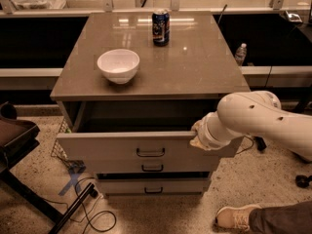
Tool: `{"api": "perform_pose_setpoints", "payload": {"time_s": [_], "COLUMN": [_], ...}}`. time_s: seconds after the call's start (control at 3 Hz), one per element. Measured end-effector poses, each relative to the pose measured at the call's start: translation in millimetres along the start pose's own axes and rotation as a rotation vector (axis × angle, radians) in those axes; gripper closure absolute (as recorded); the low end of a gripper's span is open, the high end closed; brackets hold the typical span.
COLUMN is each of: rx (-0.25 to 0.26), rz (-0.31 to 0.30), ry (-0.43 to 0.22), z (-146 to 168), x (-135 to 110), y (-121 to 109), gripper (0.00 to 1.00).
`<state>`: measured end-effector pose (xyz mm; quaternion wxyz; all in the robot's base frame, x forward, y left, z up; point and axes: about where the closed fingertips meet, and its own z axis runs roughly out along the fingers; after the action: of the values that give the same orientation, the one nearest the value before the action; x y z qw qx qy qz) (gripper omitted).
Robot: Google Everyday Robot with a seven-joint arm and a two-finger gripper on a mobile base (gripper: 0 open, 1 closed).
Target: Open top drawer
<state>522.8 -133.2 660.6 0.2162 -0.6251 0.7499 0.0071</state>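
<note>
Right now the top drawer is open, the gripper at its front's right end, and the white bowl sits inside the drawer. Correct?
No: the camera view shows the white bowl on the cabinet top, not inside. The top drawer is open, the gripper at its front's right end.

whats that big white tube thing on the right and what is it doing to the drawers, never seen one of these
The white tube is a robot arm reaching in from the right. Its grasping tip, the end effector, is at the right end of the top drawer, on its upper front edge. I cannot tell whether it is gripping that edge. The drawer is pulled out, so its dark inside shows.

There is one camera view, looking down at the cabinet from in front. On the cabinet top stand a white bowl and a drink can. The shoe at the bottom is a person's.
</note>
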Motion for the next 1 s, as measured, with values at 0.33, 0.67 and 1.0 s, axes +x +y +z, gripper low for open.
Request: {"api": "perform_pose_setpoints", "payload": {"time_s": [0.33, 0.67, 1.0], "rx": [0.000, 0.000, 0.000], "rz": [0.000, 0.000, 0.000], "ry": [0.000, 0.000, 0.000], "z": [0.0, -0.1, -0.1], "x": [0.0, -0.1, -0.1], "y": [0.0, 0.0, 0.0], "gripper": [0.60, 0.37, 0.13]}}
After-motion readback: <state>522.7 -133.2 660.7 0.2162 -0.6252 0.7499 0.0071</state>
